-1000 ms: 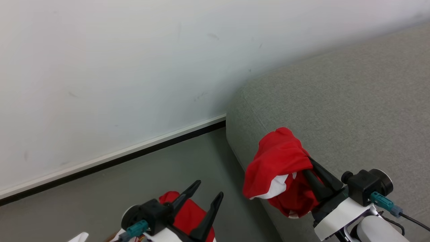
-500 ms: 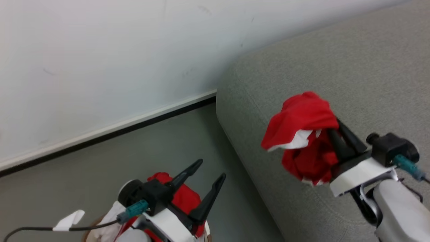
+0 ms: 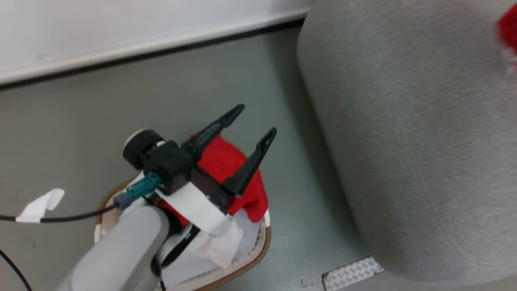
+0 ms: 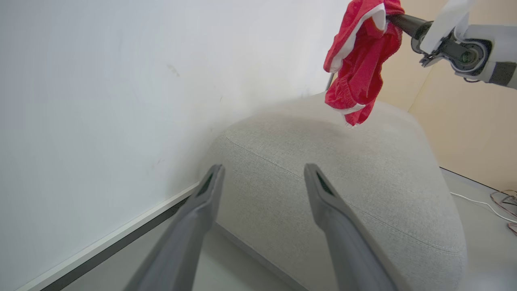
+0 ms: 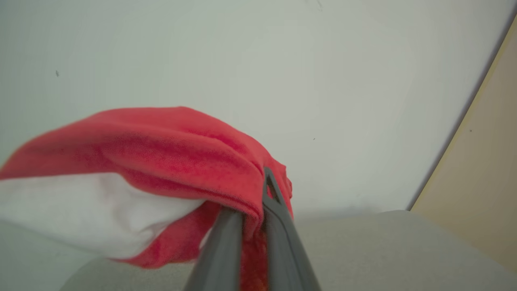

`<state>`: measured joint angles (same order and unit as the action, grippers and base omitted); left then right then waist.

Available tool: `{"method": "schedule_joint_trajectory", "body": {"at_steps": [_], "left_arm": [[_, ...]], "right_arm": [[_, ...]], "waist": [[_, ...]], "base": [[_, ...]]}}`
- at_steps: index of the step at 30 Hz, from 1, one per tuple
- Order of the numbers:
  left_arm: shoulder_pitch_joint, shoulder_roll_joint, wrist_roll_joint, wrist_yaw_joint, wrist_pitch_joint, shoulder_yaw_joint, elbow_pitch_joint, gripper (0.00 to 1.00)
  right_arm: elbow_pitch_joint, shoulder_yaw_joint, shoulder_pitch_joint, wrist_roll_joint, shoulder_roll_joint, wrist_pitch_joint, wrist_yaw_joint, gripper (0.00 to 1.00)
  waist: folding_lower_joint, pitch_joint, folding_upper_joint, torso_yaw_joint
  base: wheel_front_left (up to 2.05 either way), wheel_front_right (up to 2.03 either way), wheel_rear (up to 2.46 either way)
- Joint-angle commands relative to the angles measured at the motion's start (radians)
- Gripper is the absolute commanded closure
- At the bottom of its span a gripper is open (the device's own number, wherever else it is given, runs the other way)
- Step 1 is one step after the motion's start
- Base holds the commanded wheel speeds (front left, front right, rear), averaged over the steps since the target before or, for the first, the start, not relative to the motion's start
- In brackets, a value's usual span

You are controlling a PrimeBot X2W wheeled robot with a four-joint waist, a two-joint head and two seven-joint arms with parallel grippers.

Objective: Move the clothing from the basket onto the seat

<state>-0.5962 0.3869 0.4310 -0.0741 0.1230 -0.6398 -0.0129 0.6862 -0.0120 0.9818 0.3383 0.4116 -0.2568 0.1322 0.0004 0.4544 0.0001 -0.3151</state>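
Note:
My left gripper [image 3: 256, 120] is open, nothing between its fingers, and hovers over the basket [image 3: 264, 238] on the floor. Red clothing [image 3: 218, 159] with white fabric beside it lies in the basket, partly hidden by that arm. My right gripper [image 5: 258, 190] is shut on a red and white garment [image 5: 161, 149]. In the left wrist view that garment [image 4: 359, 60] hangs from the right gripper [image 4: 394, 19] just above the grey seat [image 4: 343, 182]. A red scrap of it [image 3: 507, 24] shows at the head view's top right edge, over the seat [image 3: 404, 141].
A white wall with a pale baseboard and dark strip [image 3: 161, 44] runs behind the grey floor. A ridged metal plate [image 3: 351, 273] lies on the floor by the seat's near corner. A tagged cable [image 3: 40, 204] trails left. A beige panel [image 4: 464, 133] and loose cables [image 4: 501, 202] lie beyond the seat.
The head camera has tipped down towards the basket. My right gripper has carried the red garment farther over the seat, to the view's top right edge. The left gripper stays open.

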Motion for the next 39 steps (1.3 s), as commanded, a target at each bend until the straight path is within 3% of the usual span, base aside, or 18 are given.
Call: {"method": "schedule_joint_trajectory", "body": {"at_steps": [1,5,9,16,20,22,23,32,39], "left_arm": [[-0.024,0.005,-0.016,-0.003,-0.003,0.008,-0.009,0.0],[-0.071,0.008,-0.017,0.003,-0.012,0.023,-0.049,0.0],[-0.092,0.005,-0.007,0.017,-0.005,0.043,-0.082,0.0],[-0.068,0.011,-0.001,0.034,0.019,0.057,-0.083,0.0],[-0.053,0.027,-0.001,0.044,0.032,0.068,-0.065,0.0],[-0.048,0.025,0.004,0.053,0.041,0.075,-0.058,0.0],[-0.044,0.025,0.008,0.055,0.043,0.079,-0.053,0.0],[0.014,-0.001,0.059,0.066,0.082,0.088,0.012,0.0],[0.137,-0.007,0.098,0.094,0.126,0.129,0.099,0.0]], "right_arm": [[0.016,-0.028,0.061,-0.024,0.027,0.004,-0.003,1.0],[0.064,-0.16,0.198,-0.1,0.116,0.019,-0.003,1.0],[0.102,-0.295,0.274,-0.206,0.146,0.016,-0.003,1.0],[0.222,-0.518,0.237,-0.38,0.075,0.009,-0.003,1.0],[0.26,-0.537,0.224,-0.444,0.01,0.002,-0.003,1.0],[0.276,-0.525,0.213,-0.461,-0.023,0.0,-0.003,0.59],[0.285,-0.517,0.204,-0.464,-0.04,0.0,-0.003,0.0],[0.315,-0.378,0.078,-0.456,-0.101,-0.007,-0.003,0.0],[0.116,-0.228,-0.133,-0.386,-0.153,-0.006,-0.003,0.0]], "waist": [[-0.0004,0.129,-0.0001,0.098],[-0.0004,0.229,-0.0001,0.143],[-0.0004,0.303,-0.0001,0.182],[-0.0004,0.355,-0.0001,0.218],[-0.0004,0.337,-0.0001,0.214],[-0.0004,0.315,-0.0001,0.205],[-0.0004,0.303,-0.0001,0.2],[-0.0004,0.113,-0.0001,0.165],[-0.0004,-0.062,-0.0001,0.154]], "base": [[0.0,0.0,0.0],[0.0,0.0,0.0],[0.0,0.0,0.0],[0.0,0.0,0.0],[0.0,0.0,0.0],[0.0,0.0,0.0],[0.0,0.0,0.0],[0.0,0.0,0.0],[0.0,0.0,0.0]]}}
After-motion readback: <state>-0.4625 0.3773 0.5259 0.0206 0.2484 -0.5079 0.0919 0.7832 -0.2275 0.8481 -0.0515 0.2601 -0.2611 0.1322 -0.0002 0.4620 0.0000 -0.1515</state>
